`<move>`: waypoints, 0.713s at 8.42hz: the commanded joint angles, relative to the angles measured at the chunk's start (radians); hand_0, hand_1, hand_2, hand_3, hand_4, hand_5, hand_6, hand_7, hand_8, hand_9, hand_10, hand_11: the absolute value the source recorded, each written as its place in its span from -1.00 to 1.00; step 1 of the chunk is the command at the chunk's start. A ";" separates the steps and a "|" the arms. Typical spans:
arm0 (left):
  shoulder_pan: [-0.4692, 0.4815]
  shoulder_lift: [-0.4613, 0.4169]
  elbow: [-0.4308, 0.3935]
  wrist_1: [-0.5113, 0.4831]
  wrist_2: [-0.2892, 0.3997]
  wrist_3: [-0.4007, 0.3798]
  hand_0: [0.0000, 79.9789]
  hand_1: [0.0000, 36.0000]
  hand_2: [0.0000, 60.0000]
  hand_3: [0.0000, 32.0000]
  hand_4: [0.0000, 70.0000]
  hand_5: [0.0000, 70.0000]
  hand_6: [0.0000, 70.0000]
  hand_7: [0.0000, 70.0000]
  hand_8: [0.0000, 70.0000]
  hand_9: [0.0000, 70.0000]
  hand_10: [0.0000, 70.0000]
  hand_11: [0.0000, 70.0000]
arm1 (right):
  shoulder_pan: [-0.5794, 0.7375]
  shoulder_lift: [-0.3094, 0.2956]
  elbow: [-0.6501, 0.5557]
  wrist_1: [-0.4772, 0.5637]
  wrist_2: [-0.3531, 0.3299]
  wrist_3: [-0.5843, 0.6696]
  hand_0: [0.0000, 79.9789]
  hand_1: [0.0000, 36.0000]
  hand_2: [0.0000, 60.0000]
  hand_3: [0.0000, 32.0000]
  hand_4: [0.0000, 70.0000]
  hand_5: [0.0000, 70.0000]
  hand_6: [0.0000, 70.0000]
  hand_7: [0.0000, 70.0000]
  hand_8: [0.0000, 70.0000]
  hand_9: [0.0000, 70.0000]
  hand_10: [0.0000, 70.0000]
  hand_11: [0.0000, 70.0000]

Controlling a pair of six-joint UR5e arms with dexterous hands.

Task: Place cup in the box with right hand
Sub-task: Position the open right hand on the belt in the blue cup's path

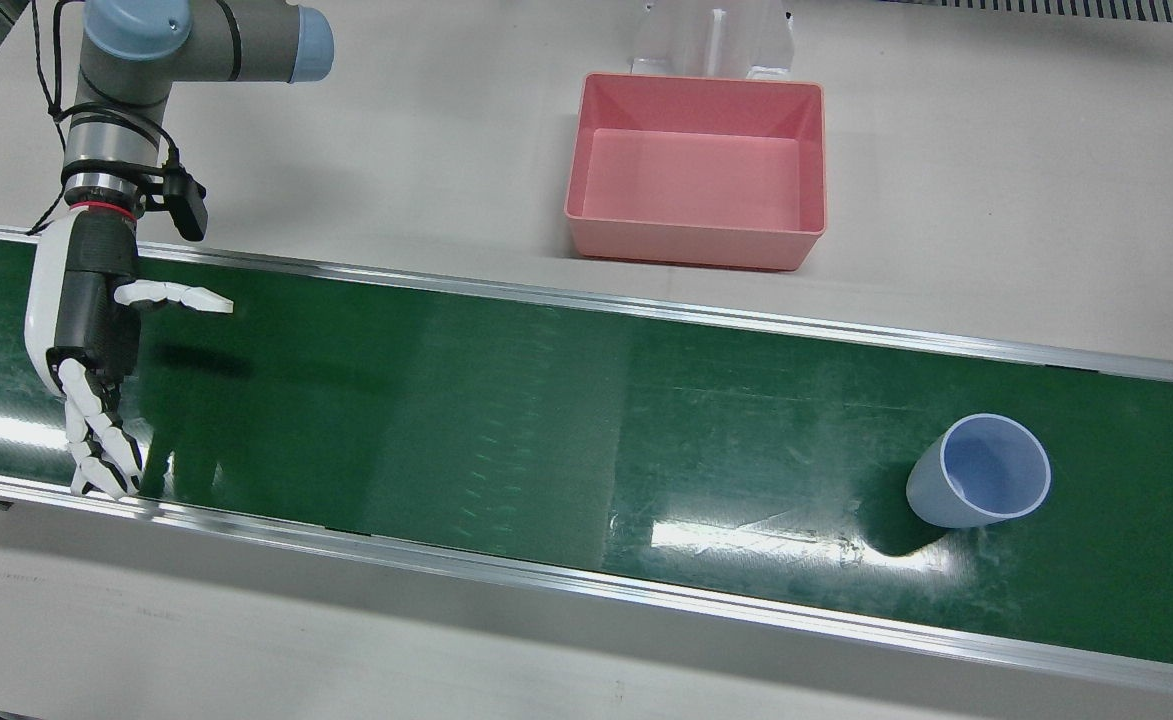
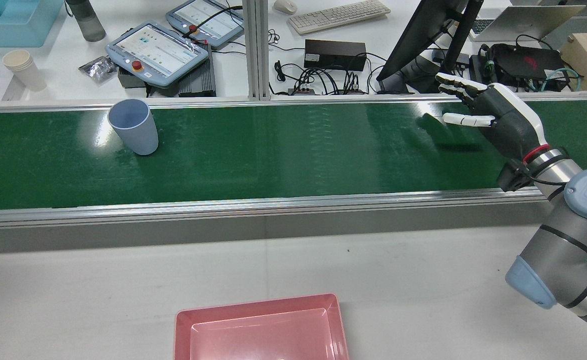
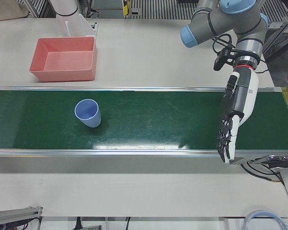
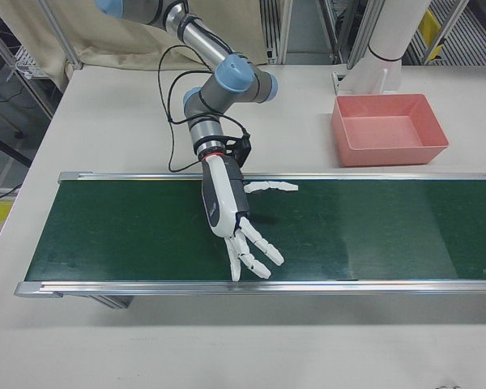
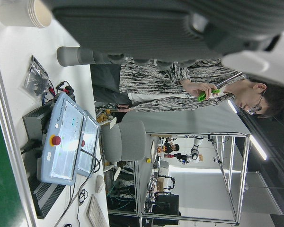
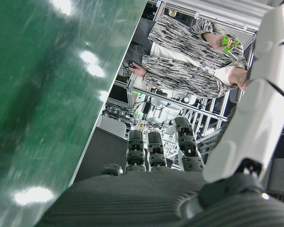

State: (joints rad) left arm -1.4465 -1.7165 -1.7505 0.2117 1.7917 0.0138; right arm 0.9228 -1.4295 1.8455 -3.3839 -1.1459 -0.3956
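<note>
The right arm (image 1: 136, 60) is showing grey tube sections with pale blue joint caps, and a black cable (image 1: 46, 90) is running along it. A red ring (image 1: 101, 207) is circling the wrist beside a small black camera (image 1: 186, 205). The right hand (image 1: 86, 330) is wearing a white shell over a dark grey body, with white fingers (image 1: 96, 440). The left arm (image 3: 230, 19) and left hand (image 3: 235, 110) are showing the same colours.

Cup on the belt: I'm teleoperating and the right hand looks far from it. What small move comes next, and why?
Probably slide the right hand along the green belt toward the cup, fingers apart. The cup stands upright and untouched, far along the belt from that hand, which is open and holds nothing. The pink box is empty.
</note>
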 commanded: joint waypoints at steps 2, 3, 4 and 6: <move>0.000 0.000 0.000 0.000 0.000 0.000 -1.00 -1.00 -1.00 -1.00 -1.00 -1.00 -1.00 -1.00 -1.00 -1.00 -1.00 -1.00 | -0.015 -0.006 0.012 0.000 0.000 -0.014 0.15 -0.15 -0.57 -0.66 -1.00 -0.82 -0.86 -0.45 -0.67 -0.55 -1.00 -0.97; 0.000 0.000 -0.001 0.000 0.000 0.000 -1.00 -1.00 -1.00 -1.00 -1.00 -1.00 -1.00 -1.00 -1.00 -1.00 -1.00 -1.00 | -0.022 -0.003 0.014 0.000 0.000 -0.019 0.15 -0.15 -0.58 -0.65 -1.00 -0.82 -0.86 -0.43 -0.67 -0.55 -1.00 -0.97; 0.000 0.000 -0.001 0.000 0.000 0.000 -1.00 -1.00 -1.00 -1.00 -1.00 -1.00 -1.00 -1.00 -1.00 -1.00 -1.00 -1.00 | -0.028 -0.003 0.021 -0.002 0.002 -0.022 0.15 -0.14 -0.57 -0.61 -1.00 -0.82 -0.86 -0.42 -0.67 -0.54 -1.00 -0.99; 0.000 0.000 -0.001 0.000 0.000 0.000 -1.00 -1.00 -1.00 -1.00 -1.00 -1.00 -1.00 -1.00 -1.00 -1.00 -1.00 -1.00 | -0.036 -0.003 0.035 -0.002 0.008 -0.032 0.16 -0.12 -0.56 -0.59 -1.00 -0.82 -0.85 -0.38 -0.67 -0.53 -1.00 -0.99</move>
State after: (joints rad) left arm -1.4465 -1.7165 -1.7515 0.2117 1.7917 0.0138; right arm 0.8960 -1.4332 1.8654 -3.3849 -1.1449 -0.4168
